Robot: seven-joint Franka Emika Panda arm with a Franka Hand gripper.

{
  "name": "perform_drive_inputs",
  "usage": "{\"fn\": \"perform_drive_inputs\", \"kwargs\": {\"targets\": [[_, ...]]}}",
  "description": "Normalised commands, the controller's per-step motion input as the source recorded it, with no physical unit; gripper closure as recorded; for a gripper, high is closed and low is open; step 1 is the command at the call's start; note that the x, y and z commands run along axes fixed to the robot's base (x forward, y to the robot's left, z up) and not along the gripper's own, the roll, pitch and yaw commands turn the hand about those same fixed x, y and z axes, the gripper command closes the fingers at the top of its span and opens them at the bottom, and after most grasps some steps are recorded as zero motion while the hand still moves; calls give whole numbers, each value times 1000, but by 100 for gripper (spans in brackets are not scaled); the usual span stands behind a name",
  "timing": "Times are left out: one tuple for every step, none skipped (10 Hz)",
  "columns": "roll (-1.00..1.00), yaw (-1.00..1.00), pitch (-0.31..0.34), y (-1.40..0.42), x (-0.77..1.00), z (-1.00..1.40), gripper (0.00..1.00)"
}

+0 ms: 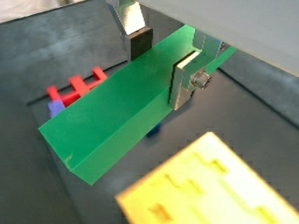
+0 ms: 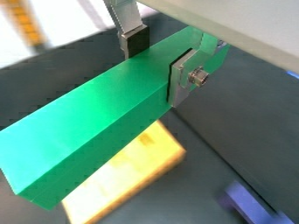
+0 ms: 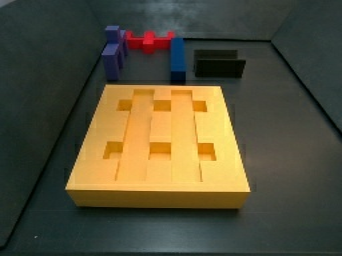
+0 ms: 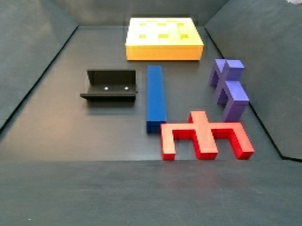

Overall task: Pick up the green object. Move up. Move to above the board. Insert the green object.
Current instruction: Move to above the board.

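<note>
In both wrist views my gripper (image 1: 162,59) (image 2: 158,59) is shut on the green object (image 1: 117,114) (image 2: 93,140), a long plain green bar. One finger is on each long side, near one end of the bar. The bar hangs in the air above the floor. Part of the yellow board (image 1: 211,188) (image 2: 117,188) lies below its free end. The whole board, with grooves and square holes, shows in both side views (image 3: 160,135) (image 4: 165,55). Neither the gripper nor the green bar appears in either side view.
A red piece (image 3: 150,42) (image 4: 207,137), a long blue bar (image 3: 178,58) (image 4: 154,95), purple blocks (image 3: 112,50) (image 4: 230,88) and a black box (image 3: 218,63) (image 4: 112,86) lie beyond one end of the board. The red piece also shows in a wrist view (image 1: 70,90). Dark walls surround the floor.
</note>
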Motion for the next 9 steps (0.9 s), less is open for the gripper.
{"fn": "perform_drive_inputs", "kwargs": {"targets": [[32,1000,51,-1400,859,358,100],[40,1000,60,-832,483,228,100],[49,1000,67,-437,281,126,100],[41,1000,67,-227,161,83,100],[43,1000,68,-149,90,57,100],[49,1000,75,-95,75,39,100],[53,1000,83,-64,74,24,100],[59,1000,93,-50,73,18,100],[63,1000,99,-47,72,15,100]]}}
